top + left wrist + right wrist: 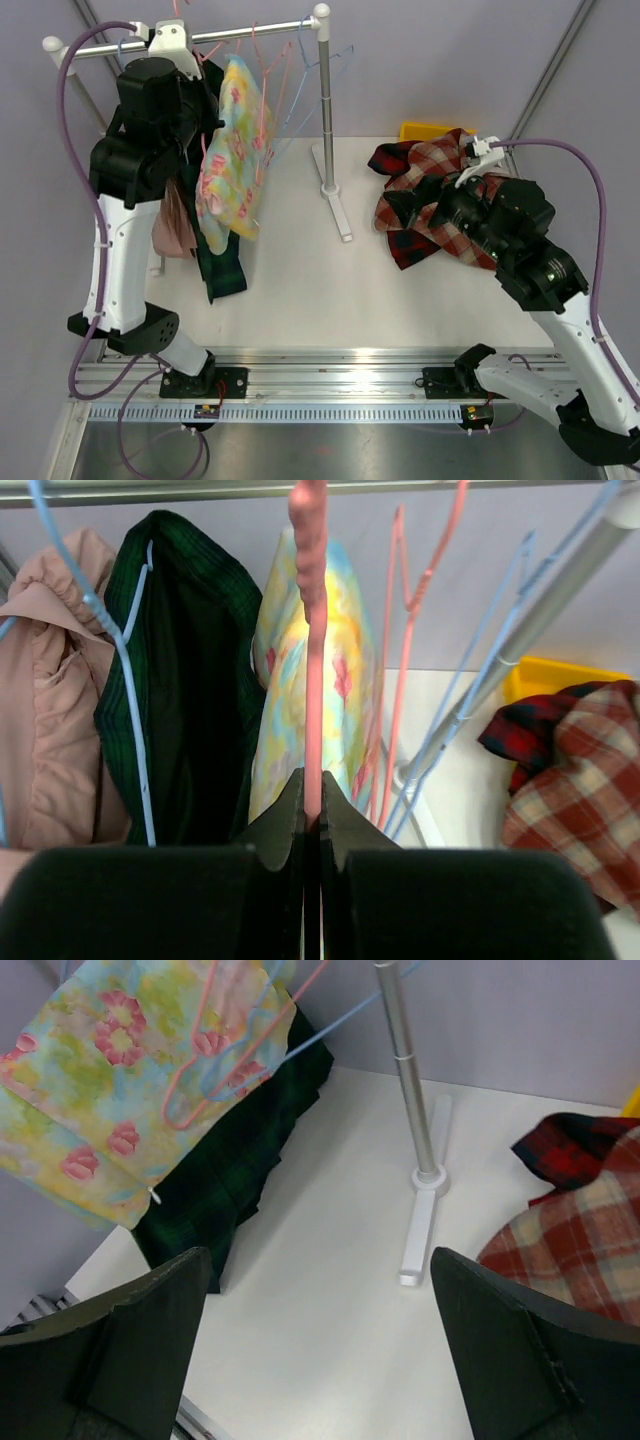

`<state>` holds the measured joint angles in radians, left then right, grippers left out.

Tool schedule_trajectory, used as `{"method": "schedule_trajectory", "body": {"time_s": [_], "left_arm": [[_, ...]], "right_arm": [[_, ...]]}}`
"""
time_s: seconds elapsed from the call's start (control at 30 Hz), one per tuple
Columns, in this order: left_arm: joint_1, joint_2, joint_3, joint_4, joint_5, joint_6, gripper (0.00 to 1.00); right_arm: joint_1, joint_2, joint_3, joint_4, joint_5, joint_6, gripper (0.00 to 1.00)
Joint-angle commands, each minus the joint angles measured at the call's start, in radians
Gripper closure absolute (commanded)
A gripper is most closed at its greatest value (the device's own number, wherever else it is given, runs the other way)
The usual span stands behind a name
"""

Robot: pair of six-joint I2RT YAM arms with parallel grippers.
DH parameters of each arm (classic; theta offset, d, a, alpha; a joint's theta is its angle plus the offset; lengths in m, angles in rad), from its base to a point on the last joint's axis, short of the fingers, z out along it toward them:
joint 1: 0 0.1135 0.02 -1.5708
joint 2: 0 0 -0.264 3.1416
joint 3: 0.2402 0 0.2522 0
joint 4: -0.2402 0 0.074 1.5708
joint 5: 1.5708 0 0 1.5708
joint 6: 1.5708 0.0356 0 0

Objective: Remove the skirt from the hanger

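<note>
Room lies open on the white table (pixel 300 290) between rack post (pixel 324 110) and plaid cloth (pixel 425 200). Your left gripper (pixel 312 805), raised to the rail (pixel 250 33), is clenched on the pink hanger (pixel 310 630); the floral skirt (pixel 232 150) hangs just behind it. Your right gripper (pixel 320 1270) hovers low, jaws spread wide.

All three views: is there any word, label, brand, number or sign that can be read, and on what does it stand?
None can be read.
Small coloured tag on the left arm's base: too small to read.
Similar tag on the right arm's base: too small to read.
No writing visible on the floral skirt, plaid garment, pink hanger or rack.
</note>
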<state>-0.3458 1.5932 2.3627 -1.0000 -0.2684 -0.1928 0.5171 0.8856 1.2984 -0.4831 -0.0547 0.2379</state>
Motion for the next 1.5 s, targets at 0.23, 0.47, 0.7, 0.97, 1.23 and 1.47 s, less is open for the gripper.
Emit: {"method": "schedule_trajectory", "body": {"time_s": [0.23, 0.47, 0.7, 0.97, 1.23, 1.47], "left_arm": [[-0.145, -0.124, -0.043, 0.012, -0.097, -0.048, 1.00], [-0.208, -0.153, -0.063, 0.000, -0.137, -0.054, 1.00], [-0.242, -0.193, -0.077, -0.009, -0.138, -0.066, 1.00], [-0.243, -0.254, -0.134, -0.002, -0.126, -0.079, 1.00], [-0.243, -0.289, -0.145, 0.008, -0.140, -0.068, 1.00], [-0.242, -0.253, -0.056, 0.029, -0.253, 0.013, 1.00]], "right_arm": [[0.692, 0.320, 0.291, 0.078, 0.631, -0.231, 0.01], [0.888, 0.501, 0.326, 0.241, 0.684, -0.193, 0.01], [0.900, 0.653, 0.371, 0.327, 0.691, -0.232, 0.01], [0.879, 0.734, 0.384, 0.412, 0.760, -0.301, 0.22], [0.833, 0.704, 0.288, 0.402, 0.704, -0.244, 1.00], [0.900, 0.498, -0.163, 0.411, 0.752, 0.062, 1.00]]}}
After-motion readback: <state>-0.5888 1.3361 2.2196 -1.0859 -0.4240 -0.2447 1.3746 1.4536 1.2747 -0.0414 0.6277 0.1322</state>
